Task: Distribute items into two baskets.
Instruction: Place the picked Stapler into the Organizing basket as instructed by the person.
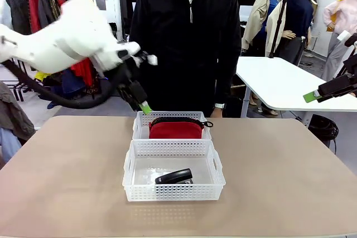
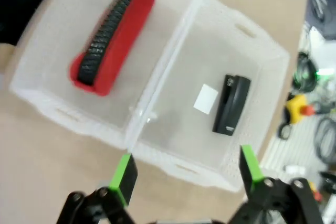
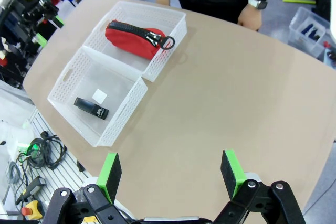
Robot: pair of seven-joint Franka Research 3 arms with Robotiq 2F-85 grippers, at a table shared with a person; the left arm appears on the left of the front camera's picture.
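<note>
A tan table [image 1: 67,182] stretches between the robot and a person in a black jacket [image 1: 187,37] who stands at its far edge, one hand [image 3: 248,18] with a wristwatch resting near the tabletop. The white left arm [image 1: 61,40] reaches in above the table's far left, its left gripper [image 1: 146,106] hanging just over the far-left corner of the baskets with its green-padded fingers spread apart and nothing between them. The right gripper [image 3: 170,177] is raised high over the right side of the table, well away from the baskets, its fingers likewise spread wide and empty. Two white mesh-sided baskets sit touching, one behind the other, at the table's centre. The far basket [image 1: 140,129] holds the red pouch [image 1: 175,129], which lies along its length with the black zipper on top. The near basket [image 1: 215,171] holds the black stapler [image 1: 174,177], lying flat on the floor just beside a small white label [image 2: 206,98].
</note>
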